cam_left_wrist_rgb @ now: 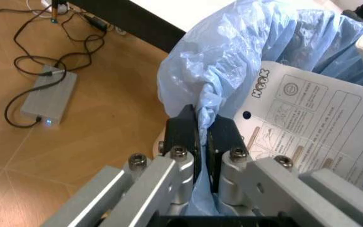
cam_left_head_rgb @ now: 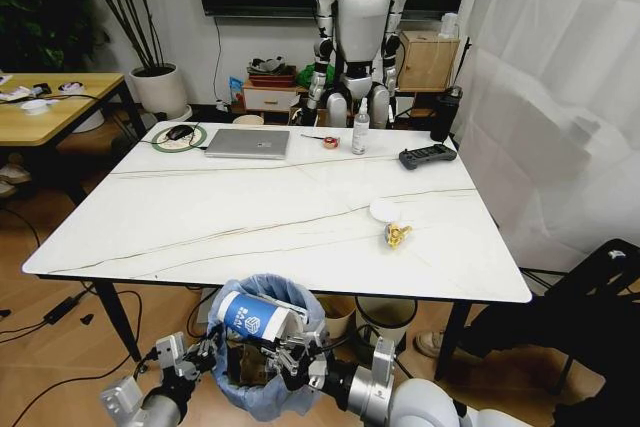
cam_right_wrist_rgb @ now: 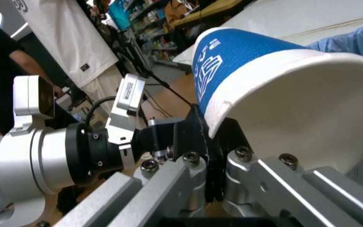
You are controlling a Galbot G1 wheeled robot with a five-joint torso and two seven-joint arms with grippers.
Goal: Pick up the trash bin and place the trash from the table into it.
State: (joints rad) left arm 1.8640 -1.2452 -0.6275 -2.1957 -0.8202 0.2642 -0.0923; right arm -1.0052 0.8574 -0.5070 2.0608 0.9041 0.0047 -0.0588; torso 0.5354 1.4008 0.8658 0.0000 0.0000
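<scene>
Down in front of the white marble-look worktop, both arms are busy at the small round trash bin lined with crinkled light-blue plastic, held just below the near edge. The left gripper is pinched tight on the bag's rim, steadying it. The right gripper clamps the rim of a blue-and-white paper cup, which lies tilted across the bin's mouth — not fully inside yet. Best play, I'd judge: tip the cup lower before letting go, so it can't roll out. Still on the worktop — a round white lid and a yellow wrapper.
</scene>
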